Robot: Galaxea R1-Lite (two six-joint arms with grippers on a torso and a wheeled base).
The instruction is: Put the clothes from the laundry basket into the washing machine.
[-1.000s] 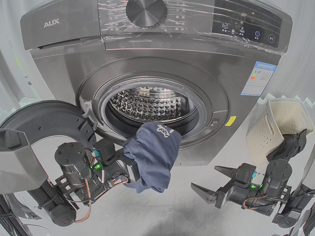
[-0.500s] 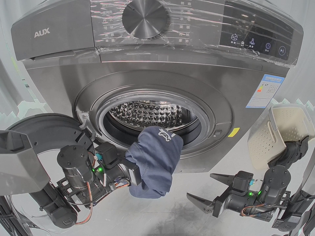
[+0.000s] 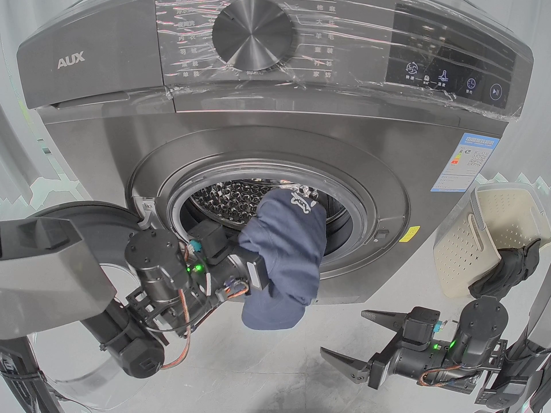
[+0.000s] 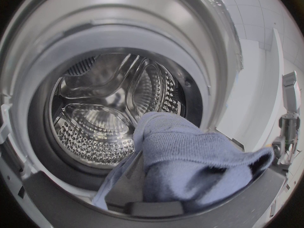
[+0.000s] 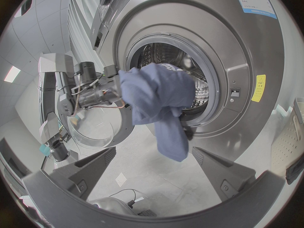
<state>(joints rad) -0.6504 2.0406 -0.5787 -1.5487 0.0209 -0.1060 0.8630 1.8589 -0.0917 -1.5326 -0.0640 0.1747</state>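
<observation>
My left gripper looks clamped on the navy shirt, though the cloth hides the jaws. The shirt's mid-frame: top inside the washing machine mouth, tail dangling outside. I'd push deeper before letting go. Right gripper is spread wide, lower right.

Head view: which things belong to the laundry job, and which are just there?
Job: navy blue cloth garment, at the grey front-loading washing machine's open steel drum; cream perforated plastic laundry basket; black garment hanging from it.
Just there: blue-and-white label sticker; yellow sticker; clear plastic wrap.
</observation>
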